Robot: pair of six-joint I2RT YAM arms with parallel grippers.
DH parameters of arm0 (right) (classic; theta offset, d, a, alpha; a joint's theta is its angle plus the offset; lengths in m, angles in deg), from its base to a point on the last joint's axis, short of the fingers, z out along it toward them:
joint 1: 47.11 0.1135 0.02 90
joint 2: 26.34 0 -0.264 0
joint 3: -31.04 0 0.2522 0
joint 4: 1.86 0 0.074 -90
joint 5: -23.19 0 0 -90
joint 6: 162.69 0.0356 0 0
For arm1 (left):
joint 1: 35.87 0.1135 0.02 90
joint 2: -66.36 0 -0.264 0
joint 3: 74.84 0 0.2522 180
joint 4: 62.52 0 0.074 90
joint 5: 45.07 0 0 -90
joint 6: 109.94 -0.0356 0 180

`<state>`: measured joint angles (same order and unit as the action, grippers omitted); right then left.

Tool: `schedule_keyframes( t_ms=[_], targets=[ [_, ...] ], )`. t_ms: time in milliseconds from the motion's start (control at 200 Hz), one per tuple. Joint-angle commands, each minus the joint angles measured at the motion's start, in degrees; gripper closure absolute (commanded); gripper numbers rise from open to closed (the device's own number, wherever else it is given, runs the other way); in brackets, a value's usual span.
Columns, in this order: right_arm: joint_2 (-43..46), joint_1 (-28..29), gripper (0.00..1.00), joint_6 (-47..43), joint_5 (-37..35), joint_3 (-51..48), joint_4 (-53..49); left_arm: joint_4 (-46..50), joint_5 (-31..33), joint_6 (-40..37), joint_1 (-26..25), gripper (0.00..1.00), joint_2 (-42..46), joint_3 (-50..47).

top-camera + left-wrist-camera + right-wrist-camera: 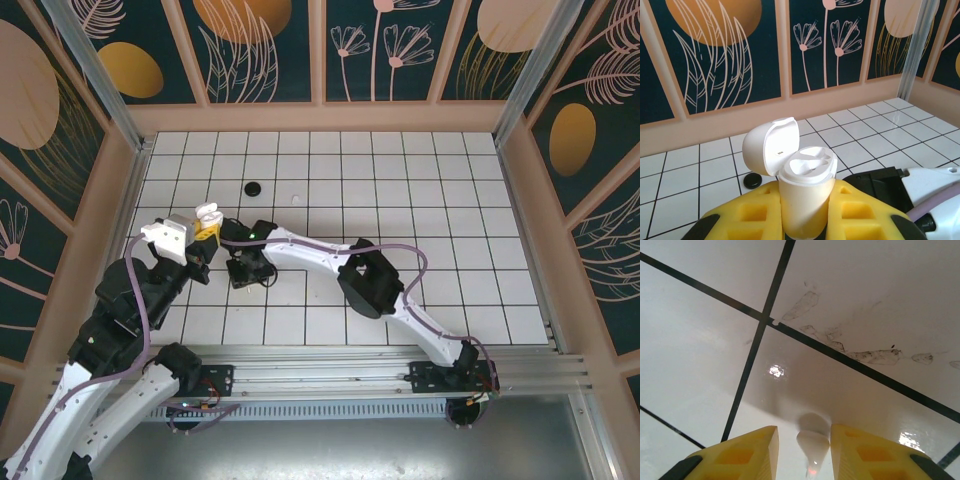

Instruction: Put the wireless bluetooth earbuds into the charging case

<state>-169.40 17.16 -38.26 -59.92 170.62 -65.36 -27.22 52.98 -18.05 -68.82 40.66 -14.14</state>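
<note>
Left gripper (806, 210) clamps the white oval plastic charging case (807, 175) upright, lid open. Right gripper (805, 430), low over the white tiled tabletop (865, 300), brackets a small white earbud (813, 442). It does not pinch the bud.

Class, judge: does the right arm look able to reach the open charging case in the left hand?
Probably yes: the left hand holds the charging case lid-open, the right hand sits well below it, and nothing stands between.
</note>
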Motion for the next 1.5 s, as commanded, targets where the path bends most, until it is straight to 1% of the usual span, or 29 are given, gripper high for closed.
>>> schedule_keyframes(
  t_ms=[0,165,270,475,636,751,876,901,991,1091,1336,1496],
  targets=[
    [-1.67,0.65,0.67,-0.35,-1.53,2.47,-3.62,-0.01,0.73,-0.71,-0.19,1.0,0.59,-0.2],
    [-2.72,0.86,0.68,-0.84,-1.94,3.85,-5.14,-0.01,0.82,-0.7,-0.23,1.0,0.56,-0.27],
    [-3.09,1.03,0.7,-1.12,-2.3,4.58,-6.11,-0.01,0.91,-0.66,-0.19,1.0,0.56,-0.19],
    [-3.97,1.39,0.7,-1.56,-3.2,5.75,-9.12,-0.01,1.0,-0.66,-0.19,1.0,0.58,-0.44],
    [-4.24,1.46,0.77,-1.65,-3.44,5.36,-9.15,-0.25,0.76,-0.46,-0.22,1.0,1.02,-0.71],
    [-3.46,1.26,0.78,-2.15,-5.36,5.47,-9.44,-0.77,0.5,-0.06,-0.26,1.0,1.59,-1.0],
    [-1.75,0.5,0.79,-2.91,-7.46,4.29,-10.3,-1.82,-1.24,0.56,-0.21,1.0,1.44,-1.17],
    [-1.15,0.27,0.79,-3.03,-8.95,3.66,-10.29,-2.06,-1.56,0.84,-0.22,1.0,1.28,-1.22],
    [2.21,-0.77,0.8,-3.56,-12.06,-0.08,-9.47,-3.17,-3.12,1.82,-0.21,1.0,0.25,-1.11],
    [7.69,-2.73,0.8,-3.85,-14.24,-7.63,-6.37,-5.2,-5.44,2.91,-0.24,1.0,-1.05,-1.3],
    [25.99,-10.1,0.8,-3.32,-11.33,-32.17,8.78,-14.14,-14.94,6.68,-0.18,1.0,-4.22,-4.33],
    [37.06,-14.65,0.81,-4.4,-12.14,-43.1,15.46,-21.29,-20.8,7.47,-0.21,1.0,-7.83,-6.87]
  ],
)
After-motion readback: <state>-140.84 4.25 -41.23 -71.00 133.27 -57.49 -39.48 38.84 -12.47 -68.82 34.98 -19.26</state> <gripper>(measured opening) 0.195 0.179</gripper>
